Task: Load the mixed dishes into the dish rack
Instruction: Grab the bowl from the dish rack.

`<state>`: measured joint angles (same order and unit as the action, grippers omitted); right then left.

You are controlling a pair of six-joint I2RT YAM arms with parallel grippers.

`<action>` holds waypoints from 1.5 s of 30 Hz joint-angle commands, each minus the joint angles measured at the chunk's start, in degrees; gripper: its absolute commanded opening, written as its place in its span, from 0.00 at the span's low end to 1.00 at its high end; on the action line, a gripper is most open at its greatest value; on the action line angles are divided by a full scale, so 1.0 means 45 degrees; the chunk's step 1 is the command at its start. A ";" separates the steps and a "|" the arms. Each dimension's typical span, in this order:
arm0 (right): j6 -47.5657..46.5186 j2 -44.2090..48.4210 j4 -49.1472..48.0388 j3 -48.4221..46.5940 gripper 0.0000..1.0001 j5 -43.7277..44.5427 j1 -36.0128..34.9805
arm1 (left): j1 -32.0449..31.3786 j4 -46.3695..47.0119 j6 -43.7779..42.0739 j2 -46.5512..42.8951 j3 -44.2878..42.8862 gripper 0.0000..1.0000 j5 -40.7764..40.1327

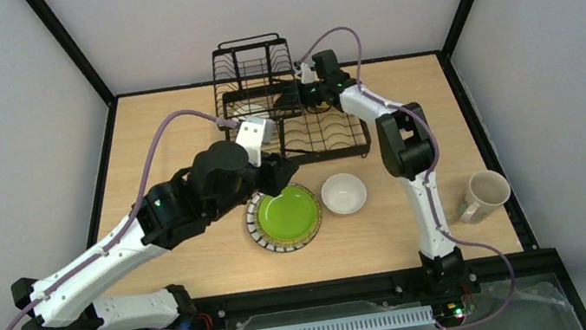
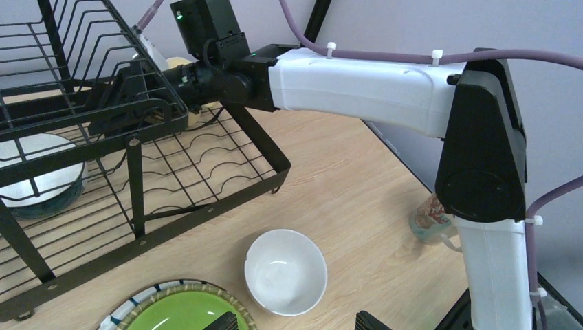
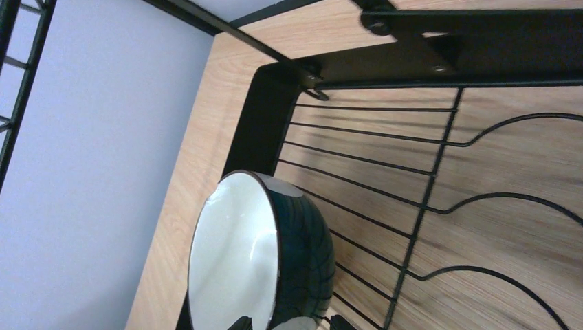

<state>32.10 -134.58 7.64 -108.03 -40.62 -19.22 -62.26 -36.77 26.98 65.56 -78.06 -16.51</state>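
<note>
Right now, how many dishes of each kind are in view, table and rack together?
Plates: 2, the green plate and the patterned-rim plate under it.
Bowls: 2, the white bowl on the table and the blue-outside bowl in the dish rack.
Mugs: 1, the cream mug.
Total: 5.
A yellowish patch by the rack is unclear, not counted.

Rack (image 1: pixel 328 156) behind plates (image 1: pixel 284 219), bowl (image 1: pixel 344 193) right of them, mug (image 1: pixel 483 193) far right

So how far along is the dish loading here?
Done: blue-outside bowl lies in the dish rack tray, right end effector at it, grip unclear. In hand: left end effector hangs open by the green plate. Remaining: green plate, patterned-rim plate under it, white bowl, cream mug, all outside the rack.
</note>
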 commanded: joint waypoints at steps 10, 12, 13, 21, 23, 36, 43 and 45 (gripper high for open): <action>-0.0355 -0.1298 0.0526 -0.1581 0.66 -0.1000 -0.0683 | 0.0445 0.0343 -0.0323 -0.0186 0.0140 0.99 0.0229; -0.0348 -0.1383 0.0590 -0.1667 0.66 -0.0941 -0.0692 | 0.0481 0.0350 -0.0344 -0.0204 0.0140 0.99 0.0262; -0.0364 -0.1426 0.0629 -0.1693 0.66 -0.0893 -0.0719 | 0.0496 0.0354 -0.0365 -0.0220 0.0140 0.99 0.0270; -0.0888 -0.1954 0.1561 -0.2534 0.66 -0.0376 -0.0890 | 0.0627 0.0367 -0.0402 -0.0352 0.0160 0.99 0.0395; -0.1061 -0.2146 0.1958 -0.2870 0.66 -0.0100 -0.0947 | 0.0666 0.0353 -0.0423 -0.0356 0.0160 0.99 0.0440; -0.1795 -0.2624 0.3633 -0.3531 0.35 0.1740 -0.1041 | 0.0957 0.0345 -0.0316 -0.0768 0.0466 0.99 0.0631; -0.1906 -0.2612 0.4074 -0.3608 0.10 0.2340 -0.1046 | 0.1041 0.0398 -0.0297 -0.0751 0.0521 0.99 0.0756; -0.1880 -0.2568 0.4102 -0.3592 0.05 0.2362 -0.1042 | 0.1052 0.0398 -0.0283 -0.0745 0.0511 0.99 0.0774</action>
<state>24.34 -144.46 23.20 -122.39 -31.31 -23.51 -58.04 -35.53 25.93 62.74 -76.75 -13.67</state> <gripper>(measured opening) 0.089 0.989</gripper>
